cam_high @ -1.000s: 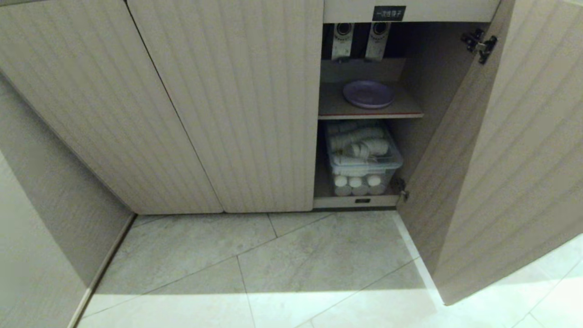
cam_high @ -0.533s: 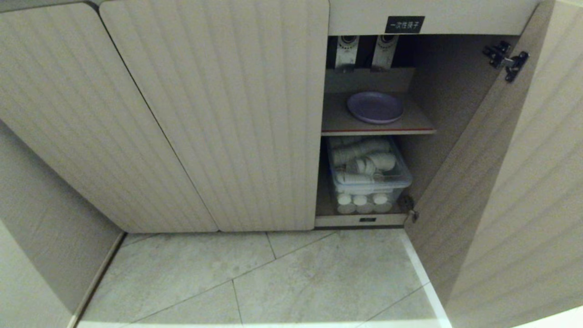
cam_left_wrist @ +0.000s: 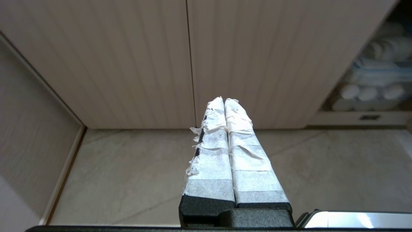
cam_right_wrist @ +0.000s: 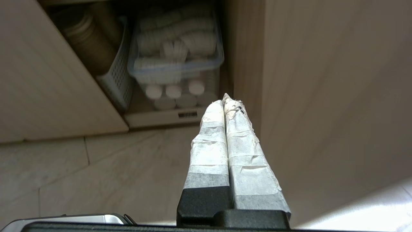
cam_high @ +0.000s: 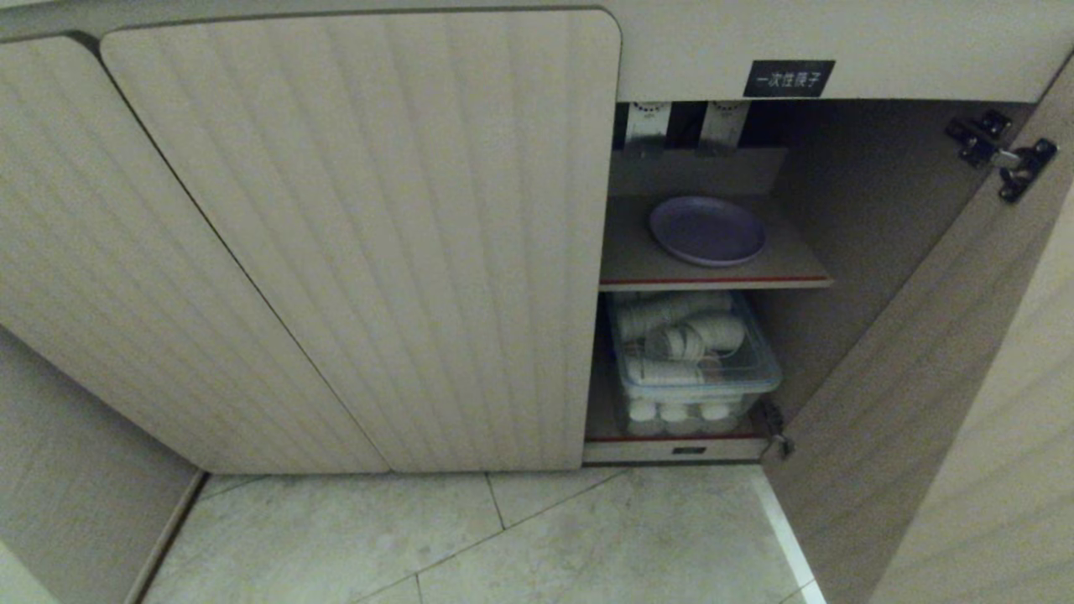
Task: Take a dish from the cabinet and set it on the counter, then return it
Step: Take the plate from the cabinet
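The lavender dish (cam_high: 707, 231) lies flat on the inner shelf (cam_high: 629, 264) of the beige ribbed cabinet (cam_high: 377, 243), under a small black label (cam_high: 789, 78). The cabinet's right door (cam_high: 965, 436) stands swung open. Neither arm shows in the head view. My left gripper (cam_left_wrist: 224, 100) is shut and empty, held low over the floor in front of the closed doors. My right gripper (cam_right_wrist: 224, 100) is shut and empty too, low before the open compartment, close beside the open door (cam_right_wrist: 322, 96). The counter is out of view.
Below the shelf sits a clear plastic bin (cam_high: 692, 361) of stacked white cups (cam_right_wrist: 175, 48). A white perforated basket (cam_right_wrist: 117, 80) stands beside it. Two metal brackets (cam_high: 684, 126) hang above the shelf. Grey floor tiles (cam_high: 503, 537) lie before the cabinet, and a wall (cam_high: 75, 495) closes the left.
The whole head view has shifted: the cabinet and dish now sit lower and larger in the picture, so the camera has moved closer. The dish itself stays on its shelf.
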Robot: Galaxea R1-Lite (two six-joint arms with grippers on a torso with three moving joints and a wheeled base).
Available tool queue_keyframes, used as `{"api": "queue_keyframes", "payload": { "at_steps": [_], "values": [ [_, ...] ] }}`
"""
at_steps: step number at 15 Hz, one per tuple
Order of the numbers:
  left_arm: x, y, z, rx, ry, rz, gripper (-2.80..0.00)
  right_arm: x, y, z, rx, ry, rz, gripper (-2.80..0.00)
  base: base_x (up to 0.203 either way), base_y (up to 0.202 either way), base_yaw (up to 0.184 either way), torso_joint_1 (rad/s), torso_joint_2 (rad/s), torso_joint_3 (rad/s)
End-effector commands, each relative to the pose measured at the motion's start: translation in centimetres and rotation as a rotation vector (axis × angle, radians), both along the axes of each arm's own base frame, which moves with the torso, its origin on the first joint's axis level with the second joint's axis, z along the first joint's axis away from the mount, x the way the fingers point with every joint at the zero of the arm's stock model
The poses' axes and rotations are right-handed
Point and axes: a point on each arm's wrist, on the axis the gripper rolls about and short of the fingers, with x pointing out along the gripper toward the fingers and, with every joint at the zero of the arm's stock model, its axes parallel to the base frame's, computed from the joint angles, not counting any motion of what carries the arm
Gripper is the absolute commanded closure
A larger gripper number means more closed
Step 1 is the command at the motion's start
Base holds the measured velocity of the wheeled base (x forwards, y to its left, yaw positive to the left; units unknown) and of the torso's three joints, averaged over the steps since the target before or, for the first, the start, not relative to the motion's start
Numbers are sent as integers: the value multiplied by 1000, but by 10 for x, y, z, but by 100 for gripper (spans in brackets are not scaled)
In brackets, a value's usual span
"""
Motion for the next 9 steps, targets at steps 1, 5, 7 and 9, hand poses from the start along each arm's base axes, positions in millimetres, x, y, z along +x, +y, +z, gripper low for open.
{"api": "queue_keyframes", "payload": {
  "at_steps": [1, 5, 7, 9],
  "values": [
    [0, 0, 0, -1, -1, 0, 0, 0, 0, 0, 1, 1, 0, 0, 201, 0, -5, 2, 6, 2],
    [0, 0, 0, -1, -1, 0, 0, 0, 0, 0, 1, 1, 0, 0, 197, 0, 2, 2, 1, 2],
    [0, 0, 0, 1, -1, 0, 0, 0, 0, 0, 1, 1, 0, 0, 196, 0, 0, 6, 1, 3],
    [0, 0, 0, 1, -1, 0, 0, 0, 0, 0, 1, 1, 0, 0, 193, 0, 2, 8, 1, 6]
  ]
}}
